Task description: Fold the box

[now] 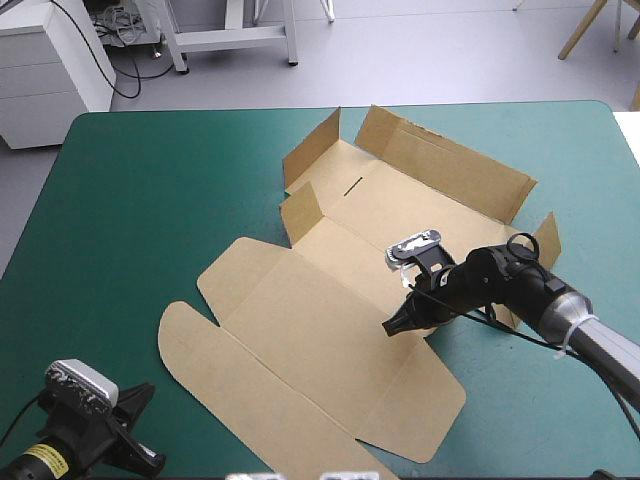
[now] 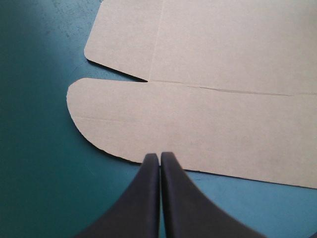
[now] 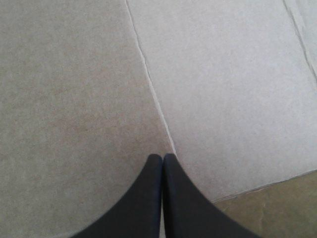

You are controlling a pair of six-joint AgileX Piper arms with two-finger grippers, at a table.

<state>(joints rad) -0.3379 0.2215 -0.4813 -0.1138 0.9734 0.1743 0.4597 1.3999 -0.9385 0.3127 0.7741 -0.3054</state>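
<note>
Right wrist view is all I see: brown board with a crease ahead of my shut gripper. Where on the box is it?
Observer: The right gripper is near the right edge of the brown cardboard box, over the flat middle of the sheet.
Operator: Is any part raised yet?
Observer: Yes. The far wall and two small left flaps tilt up, while the near half lies flat.
</note>
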